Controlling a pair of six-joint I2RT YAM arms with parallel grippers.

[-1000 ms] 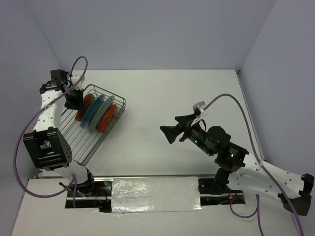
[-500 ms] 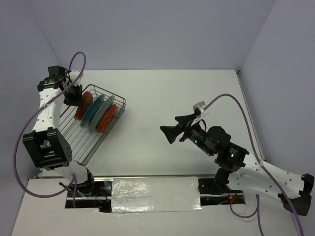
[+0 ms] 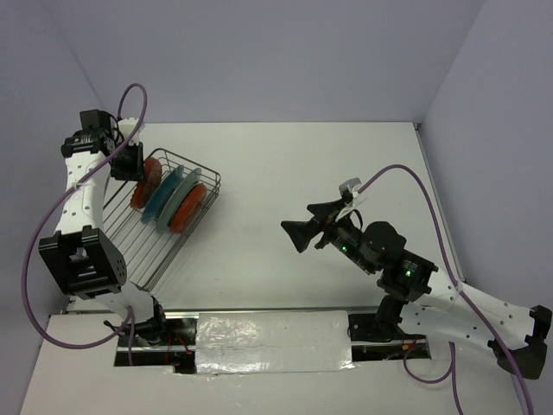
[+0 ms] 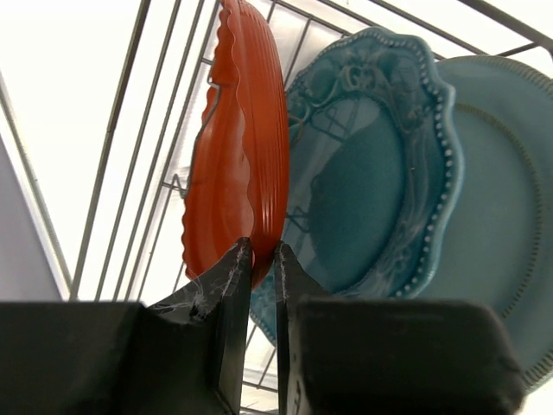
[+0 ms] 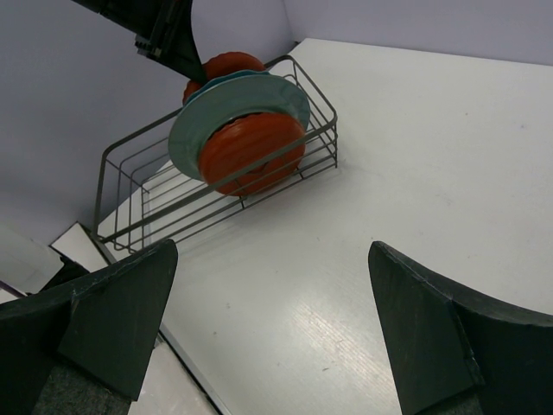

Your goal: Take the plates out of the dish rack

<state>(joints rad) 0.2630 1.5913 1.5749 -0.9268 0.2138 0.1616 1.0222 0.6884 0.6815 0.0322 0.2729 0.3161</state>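
Left wrist view: my left gripper (image 4: 257,259) is clamped on the rim of the end red-orange plate (image 4: 238,147), one finger on each face. The plate stands on edge in the dish rack (image 3: 143,251), far left of the table (image 3: 346,164). Behind it stand the scalloped teal plate (image 4: 371,164), the grey-teal plate (image 4: 510,216) and a second red-orange plate (image 5: 251,151), all upright. My right gripper (image 3: 302,233) hangs spread wide over the table, well apart from the rack.

Top view from behind, left wrist close on plates (image 4: 363,190), right wrist distant, all sharing dish rack (image 3: 143,244)
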